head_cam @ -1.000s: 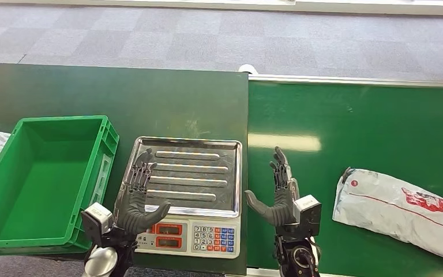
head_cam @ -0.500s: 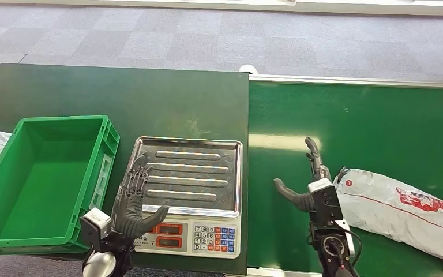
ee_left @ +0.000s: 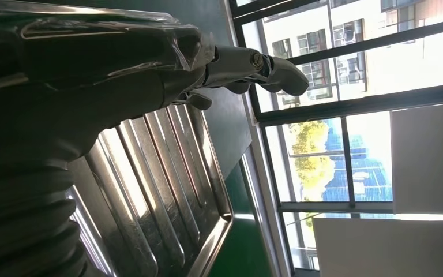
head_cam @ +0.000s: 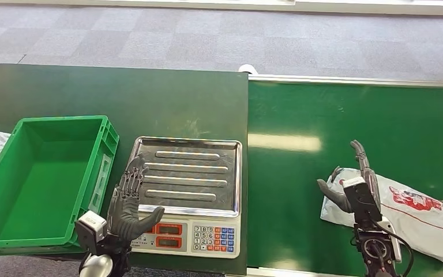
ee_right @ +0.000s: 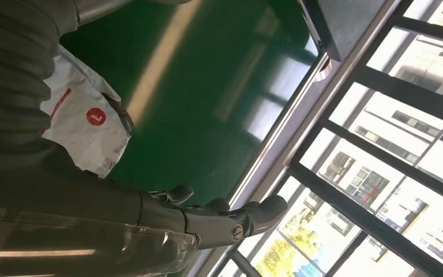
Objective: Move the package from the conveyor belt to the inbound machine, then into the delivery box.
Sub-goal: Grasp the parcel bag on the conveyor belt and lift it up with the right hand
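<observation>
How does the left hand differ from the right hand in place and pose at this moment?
The left hand hovers over the front of the scale's steel tray; the right hand is over the conveyor belt, at the package. The left hand shows its back, the right hand is turned edge-on. Both are open and hold nothing.

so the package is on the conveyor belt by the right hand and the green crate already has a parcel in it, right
Not quite. The package does lie on the conveyor belt at the right hand, but the head view shows the green crate empty.
</observation>
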{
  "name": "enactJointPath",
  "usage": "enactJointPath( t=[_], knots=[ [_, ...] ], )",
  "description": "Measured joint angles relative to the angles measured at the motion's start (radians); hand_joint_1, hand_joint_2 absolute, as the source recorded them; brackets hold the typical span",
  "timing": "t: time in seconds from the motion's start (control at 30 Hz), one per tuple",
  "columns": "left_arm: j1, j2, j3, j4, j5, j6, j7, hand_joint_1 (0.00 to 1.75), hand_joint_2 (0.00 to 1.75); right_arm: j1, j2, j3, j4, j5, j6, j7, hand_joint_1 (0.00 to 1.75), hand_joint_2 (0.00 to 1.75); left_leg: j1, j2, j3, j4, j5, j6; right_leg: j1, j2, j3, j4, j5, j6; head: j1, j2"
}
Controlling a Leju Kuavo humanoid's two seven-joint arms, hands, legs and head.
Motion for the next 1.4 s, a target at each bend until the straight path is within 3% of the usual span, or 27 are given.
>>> enactJointPath(
  t=[0.23,0.63,0.8,0.93,1.13,1.4],
  knots=[
    [0.022,0.0,0.005,-0.034,-0.005,0.0,0.011,0.0,1.75,0.004,-0.042,-0.034,0.016,0.202,-0.167,0.085,0.0,1.75,0.0,0.0,0.0,0.0,0.0,0.0,0.0,0.0,0.0,0.0,0.0,0.0,0.0,0.0],
    [0.057,0.0,0.024,-0.073,-0.007,0.003,0.017,0.0,1.75,-0.069,-0.076,-0.162,0.218,0.424,-0.293,0.215,0.0,1.75,0.0,0.0,0.0,0.0,0.0,0.0,0.0,0.0,0.001,0.0,0.0,0.0,0.0,0.0],
    [0.055,0.0,0.025,-0.072,-0.008,-0.004,0.019,0.0,1.75,-0.074,-0.085,-0.229,0.303,0.45,-0.275,0.239,0.0,1.75,0.0,-0.001,0.0,0.0,0.0,0.0,0.0,0.0,0.0,0.0,0.0,0.0,0.0,0.0],
    [0.05,0.0,0.025,-0.065,-0.008,-0.004,0.02,0.0,1.75,-0.073,-0.086,-0.259,0.356,0.5,-0.201,0.308,0.0,1.75,0.0,-0.001,0.0,0.0,0.0,0.0,0.0,0.0,0.0,0.0,0.0,0.0,0.0,0.0],
    [0.042,0.0,0.022,-0.057,-0.008,-0.004,0.025,0.0,1.75,-0.076,-0.103,-0.269,0.43,0.552,-0.087,0.402,0.0,1.75,0.0,-0.001,0.0,0.0,0.0,0.0,0.0,0.0,0.001,0.0,0.0,0.0,0.0,0.0],
    [0.035,0.0,0.019,-0.054,-0.004,0.014,0.04,0.0,1.75,-0.14,-0.108,-0.264,0.521,0.629,-0.033,0.458,0.0,1.75,0.0,0.0,0.002,0.0,0.0,0.0,0.0,0.0,0.002,0.0,0.0,0.0,0.0,0.0]
  ],
)
